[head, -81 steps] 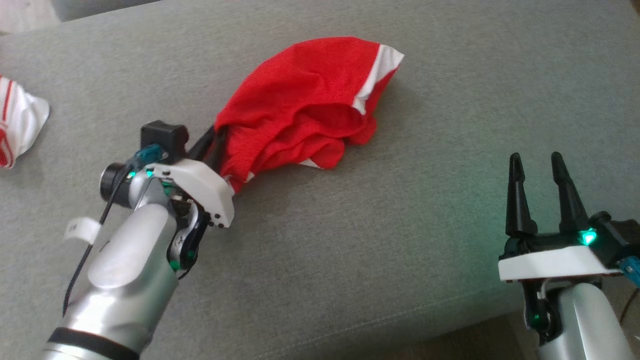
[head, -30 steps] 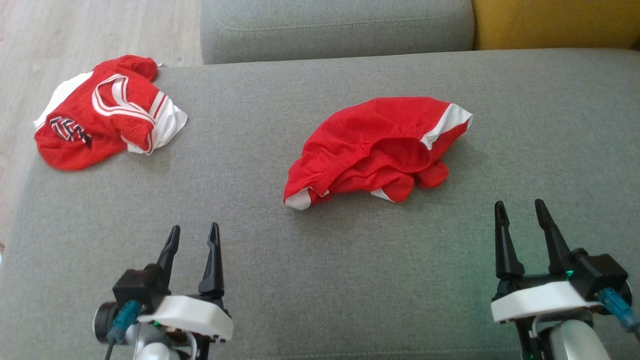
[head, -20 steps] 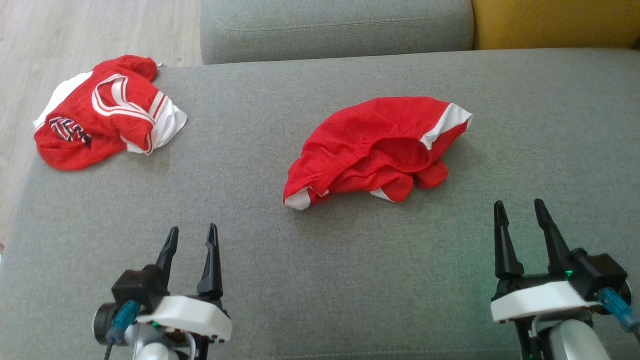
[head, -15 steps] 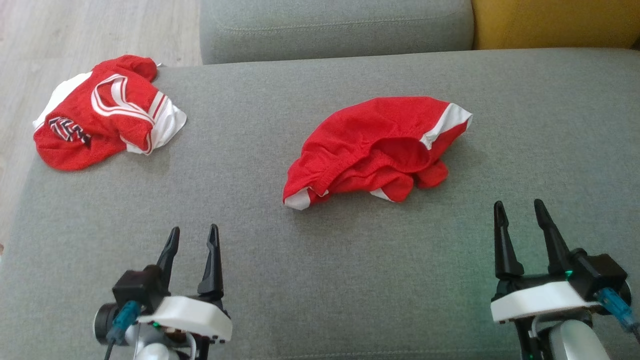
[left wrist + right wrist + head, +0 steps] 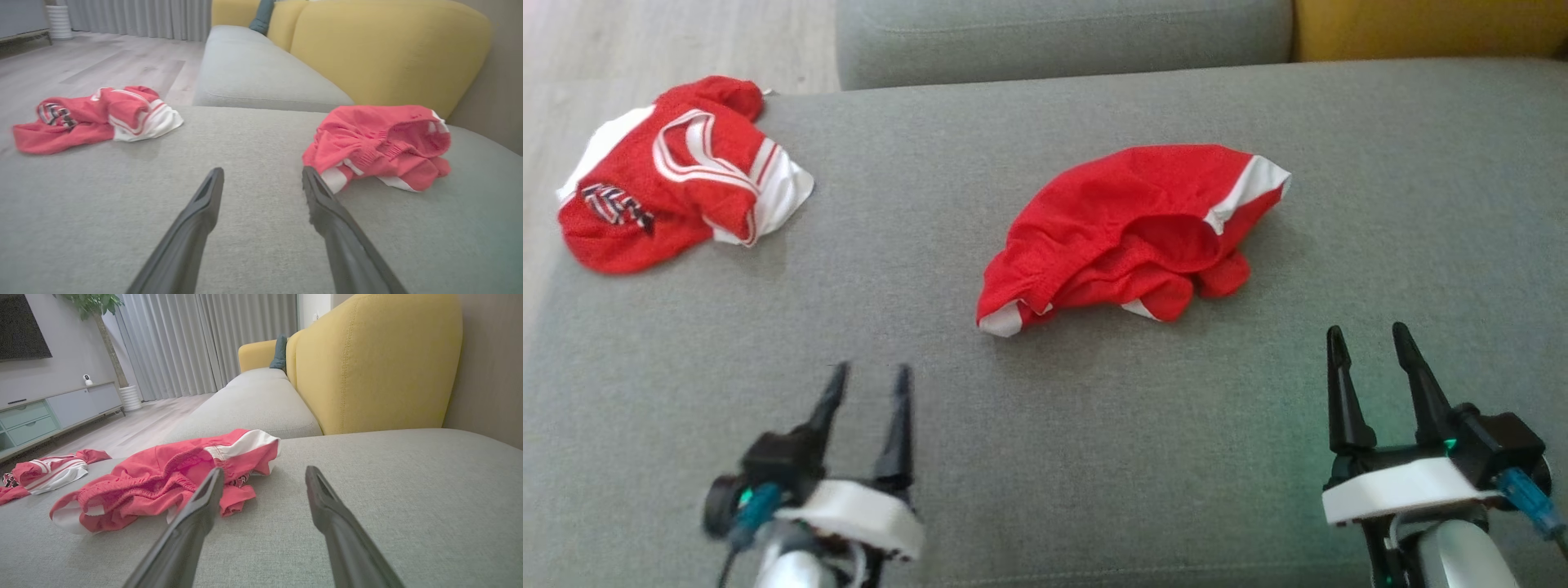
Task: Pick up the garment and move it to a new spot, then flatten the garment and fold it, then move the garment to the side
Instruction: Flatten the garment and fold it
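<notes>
Grey woven upholstery is the work surface: a broad sofa seat cushion [image 5: 768, 343], with a second grey cushion [image 5: 1054, 33] beyond it and a yellow backrest [image 5: 1421, 24] in the upper right corner of the head view. At the upper left a crumpled red-and-white jersey [image 5: 670, 192] lies at the cushion's edge, well apart from the work. At the lower left the left gripper [image 5: 872, 370] hovers over bare cushion, its fingers spread wide and holding nothing. In the centre lie the red shorts [image 5: 1111, 237], the garment in play, bunched in a heap. A white-trimmed corner [image 5: 1001, 320] points toward the lower left and a white band [image 5: 1250, 184] sits at the upper right. Between them the waistband gapes open, with cloth tucked beneath it. At the lower right the right gripper [image 5: 1367, 329] hangs just short of the heap, jaws equally wide and empty.

The shorts seem to be set down at their new spot, so flattening looks like the step in hand. It would go best with each gripper taking one end. The left would take the white-trimmed corner, and the right the white band or the bunched leg near it, each pinching a single layer low against the cushion. Pulling the two ends apart and slightly upward should draw out the tucked cloth. Grabbing the thick middle would likely drag the whole heap.
</notes>
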{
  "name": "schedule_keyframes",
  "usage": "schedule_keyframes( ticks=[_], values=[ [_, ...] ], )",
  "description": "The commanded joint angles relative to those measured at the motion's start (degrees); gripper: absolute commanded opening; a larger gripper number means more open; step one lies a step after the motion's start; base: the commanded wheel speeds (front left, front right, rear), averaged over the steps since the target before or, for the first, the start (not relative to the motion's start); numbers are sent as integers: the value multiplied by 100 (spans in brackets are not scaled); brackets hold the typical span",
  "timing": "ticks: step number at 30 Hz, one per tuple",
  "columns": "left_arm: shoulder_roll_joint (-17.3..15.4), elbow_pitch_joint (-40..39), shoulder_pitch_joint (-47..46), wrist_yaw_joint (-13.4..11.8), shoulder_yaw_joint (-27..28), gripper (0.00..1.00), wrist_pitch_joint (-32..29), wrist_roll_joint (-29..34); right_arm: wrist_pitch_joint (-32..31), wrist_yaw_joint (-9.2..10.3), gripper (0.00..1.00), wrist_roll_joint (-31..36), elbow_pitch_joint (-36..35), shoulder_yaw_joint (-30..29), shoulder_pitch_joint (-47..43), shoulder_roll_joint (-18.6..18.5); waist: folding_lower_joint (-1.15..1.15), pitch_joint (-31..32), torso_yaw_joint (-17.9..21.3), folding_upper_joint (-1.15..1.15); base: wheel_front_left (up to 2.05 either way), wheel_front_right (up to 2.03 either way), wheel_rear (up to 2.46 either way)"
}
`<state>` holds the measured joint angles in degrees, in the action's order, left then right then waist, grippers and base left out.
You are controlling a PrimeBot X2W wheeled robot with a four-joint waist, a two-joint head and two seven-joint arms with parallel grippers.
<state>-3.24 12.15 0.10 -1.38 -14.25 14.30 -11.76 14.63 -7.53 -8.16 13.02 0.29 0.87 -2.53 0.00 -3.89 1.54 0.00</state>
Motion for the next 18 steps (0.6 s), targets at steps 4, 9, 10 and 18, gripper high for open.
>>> schedule_keyframes(
  ticks=[4, 9, 10, 18],
  values=[
    [28, 22, -836, 278, -356, 100, 3, 127, 37, 4, 100, -27, -220, 179, 361, -34, 0, -193, 241, 0, 0, 0, 0],
    [33, 294, -1629, 502, -1043, 100, -479, -140, 37, 4, 100, -125, -291, 307, 612, -34, 0, -578, 678, 0, 0, 0, 0],
    [34, 343, -1819, 508, -1158, 100, -579, -237, 37, 4, 100, -155, -314, 338, 683, -34, 0, -677, 778, 0, 0, 0, 0],
    [35, 799, -2853, 358, -1747, 100, -1050, -996, 37, 4, 100, -361, -433, 507, 913, -34, 0, -1173, 1442, 0, 0, 0, 0]
  ],
)
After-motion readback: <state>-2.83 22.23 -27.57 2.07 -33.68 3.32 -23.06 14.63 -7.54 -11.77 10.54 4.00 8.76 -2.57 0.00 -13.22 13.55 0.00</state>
